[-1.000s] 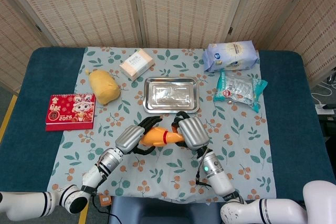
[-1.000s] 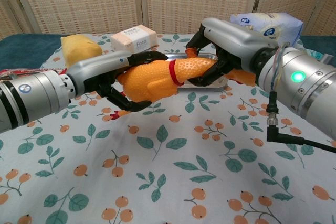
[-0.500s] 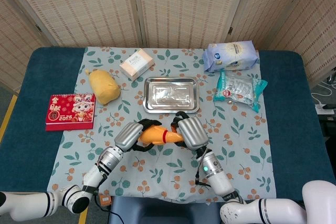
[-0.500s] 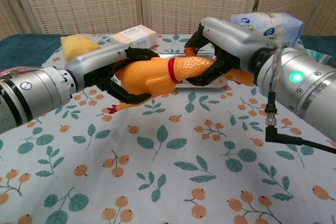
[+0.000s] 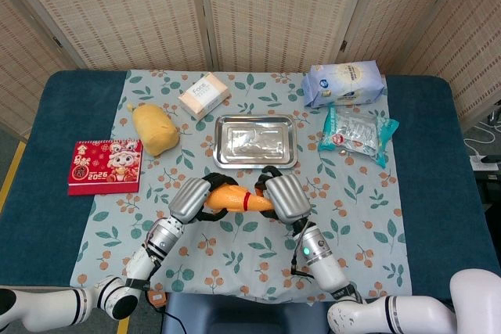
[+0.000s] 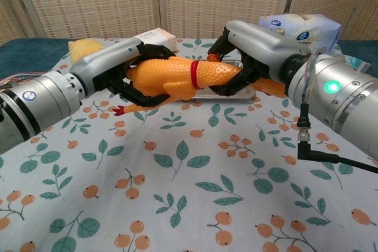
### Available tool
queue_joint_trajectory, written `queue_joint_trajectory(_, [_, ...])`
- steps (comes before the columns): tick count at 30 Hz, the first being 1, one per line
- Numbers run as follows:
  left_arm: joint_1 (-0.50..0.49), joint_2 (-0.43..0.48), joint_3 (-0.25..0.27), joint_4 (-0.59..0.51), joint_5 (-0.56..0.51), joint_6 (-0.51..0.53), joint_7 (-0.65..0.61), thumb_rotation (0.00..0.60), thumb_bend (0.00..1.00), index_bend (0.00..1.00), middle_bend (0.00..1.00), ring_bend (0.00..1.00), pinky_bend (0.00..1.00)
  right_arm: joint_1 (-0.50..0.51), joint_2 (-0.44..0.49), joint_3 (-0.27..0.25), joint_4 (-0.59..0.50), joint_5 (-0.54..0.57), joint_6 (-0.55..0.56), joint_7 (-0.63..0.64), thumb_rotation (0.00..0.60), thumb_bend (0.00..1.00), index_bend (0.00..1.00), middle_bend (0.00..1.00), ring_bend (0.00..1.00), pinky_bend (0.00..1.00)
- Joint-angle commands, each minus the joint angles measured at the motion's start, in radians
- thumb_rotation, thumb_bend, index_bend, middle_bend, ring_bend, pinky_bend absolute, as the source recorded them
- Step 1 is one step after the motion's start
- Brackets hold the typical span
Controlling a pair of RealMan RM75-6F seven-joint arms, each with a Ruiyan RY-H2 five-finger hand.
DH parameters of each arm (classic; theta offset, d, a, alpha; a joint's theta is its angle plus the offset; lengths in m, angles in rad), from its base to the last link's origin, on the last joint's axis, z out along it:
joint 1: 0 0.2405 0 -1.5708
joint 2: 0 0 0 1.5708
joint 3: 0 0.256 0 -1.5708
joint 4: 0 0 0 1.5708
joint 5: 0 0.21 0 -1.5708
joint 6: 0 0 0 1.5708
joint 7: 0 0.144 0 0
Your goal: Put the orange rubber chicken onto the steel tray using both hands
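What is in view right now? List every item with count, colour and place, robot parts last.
rubber chicken: 1, orange with a red neck band, held between both hands just in front of the tray
steel tray: 1, silver, centre of the cloth
plush toy: 1, yellow, left of the tray
calendar: 1, red, far left on the blue table
tissue box: 1, white and peach, behind the tray to the left
large bag: 1, pale blue and white, back right
snack packet: 1, teal, right of the tray
tablecloth: 1, leaf print
left hand: 1, silver with black fingers, holds the chicken's body
right hand: 1, silver with black fingers, holds its neck end
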Motion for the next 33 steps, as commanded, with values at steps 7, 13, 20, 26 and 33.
queue_joint_trajectory(7, [-0.032, 0.089, 0.024, -0.083, -0.077, -0.158, 0.033, 0.600, 0.44, 0.05, 0.11, 0.08, 0.21, -0.002, 0.002, 0.003, 0.000, 0.001, 0.004, 0.004, 0.600, 0.44, 0.88, 0.53, 0.69, 1.00])
queue_joint_trajectory(13, [-0.026, 0.108, 0.004, -0.116, -0.090, -0.138, 0.024, 0.600, 0.36, 0.00, 0.00, 0.00, 0.06, -0.005, 0.008, 0.000, 0.007, 0.002, 0.003, 0.007, 0.600, 0.44, 0.88, 0.53, 0.69, 1.00])
queue_joint_trajectory(20, [-0.030, 0.143, -0.004, -0.138, -0.091, -0.155, -0.005, 0.600, 0.34, 0.00, 0.00, 0.00, 0.04, -0.008, 0.012, -0.002, 0.011, -0.003, 0.000, 0.020, 0.600, 0.44, 0.88, 0.53, 0.69, 1.00])
queue_joint_trajectory(26, [-0.024, 0.178, -0.021, -0.153, -0.091, -0.156, -0.064, 0.600, 0.34, 0.00, 0.00, 0.00, 0.03, -0.012, 0.022, -0.005, 0.010, 0.000, 0.000, 0.016, 0.600, 0.44, 0.88, 0.53, 0.69, 1.00])
queue_joint_trajectory(33, [0.000, 0.273, -0.013, -0.181, -0.032, -0.164, -0.190, 0.600, 0.34, 0.00, 0.00, 0.00, 0.02, -0.020, 0.034, -0.002, 0.029, 0.012, -0.002, 0.029, 0.600, 0.44, 0.88, 0.53, 0.70, 1.00])
